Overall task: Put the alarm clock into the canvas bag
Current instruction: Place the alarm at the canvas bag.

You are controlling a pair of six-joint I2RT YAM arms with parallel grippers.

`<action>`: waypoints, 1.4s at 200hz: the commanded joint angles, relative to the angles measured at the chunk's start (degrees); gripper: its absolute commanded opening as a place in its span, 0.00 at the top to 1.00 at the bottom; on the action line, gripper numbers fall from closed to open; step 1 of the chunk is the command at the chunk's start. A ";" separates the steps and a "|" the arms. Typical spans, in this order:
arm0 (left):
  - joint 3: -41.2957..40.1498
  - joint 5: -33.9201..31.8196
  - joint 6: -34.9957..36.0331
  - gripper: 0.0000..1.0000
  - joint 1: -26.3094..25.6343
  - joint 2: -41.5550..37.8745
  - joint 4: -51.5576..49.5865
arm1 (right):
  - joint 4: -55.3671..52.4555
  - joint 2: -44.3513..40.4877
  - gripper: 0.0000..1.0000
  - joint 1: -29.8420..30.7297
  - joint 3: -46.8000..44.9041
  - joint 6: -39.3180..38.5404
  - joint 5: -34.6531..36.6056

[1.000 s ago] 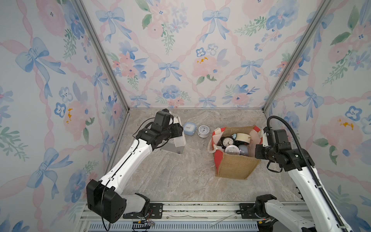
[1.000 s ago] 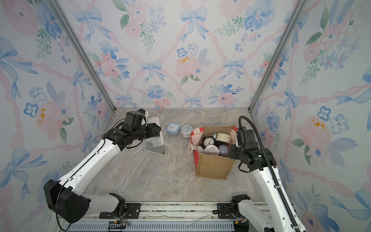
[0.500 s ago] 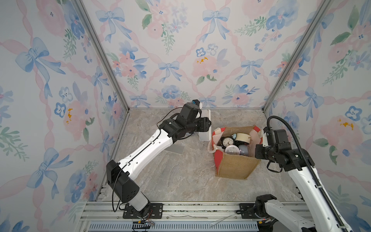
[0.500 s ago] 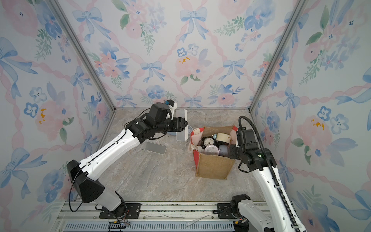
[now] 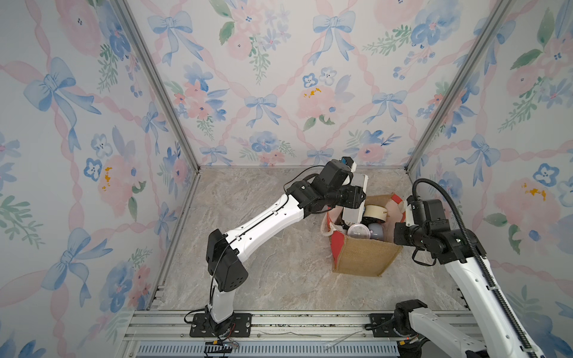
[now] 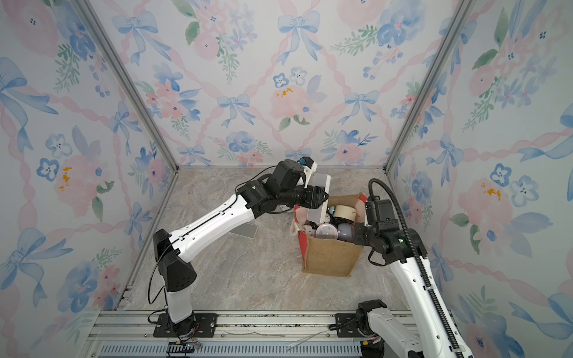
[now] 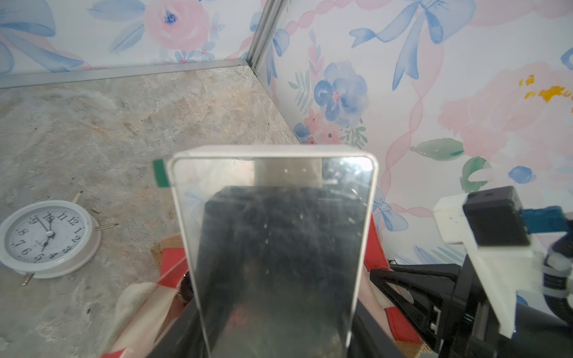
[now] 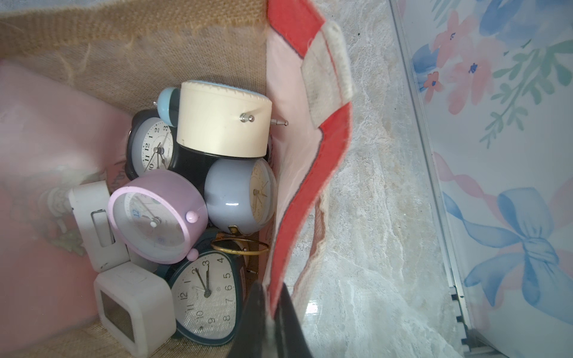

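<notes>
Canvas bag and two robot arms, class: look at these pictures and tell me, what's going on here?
The left claw holds a flat, mirror-faced alarm clock upright over the open canvas bag, with its lower end at the mouth. The right claw is shut on the bag's red side rim, propping the mouth open. Several clocks already sit inside the bag. A white round clock lies on the table outside it.

Marble worktop [image 5: 279,279]. I see the bag [image 5: 362,257] standing near the right edge, a white clock [image 7: 46,238] face up beside it toward the back edge, and a flat grey slab [image 6: 245,231] mid-worktop.
</notes>
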 commanded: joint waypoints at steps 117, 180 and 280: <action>-1.34 -3.02 -1.10 0.63 -4.05 6.67 -9.35 | 0.94 -0.96 0.95 0.68 0.73 -0.91 0.49; -0.23 -5.74 -2.96 0.60 -4.10 10.63 -13.29 | 1.06 -1.55 0.95 0.73 0.38 -0.86 0.71; 2.06 -3.10 -2.86 0.37 -3.71 14.53 -14.12 | 1.17 -1.97 0.94 0.73 0.07 -0.87 0.79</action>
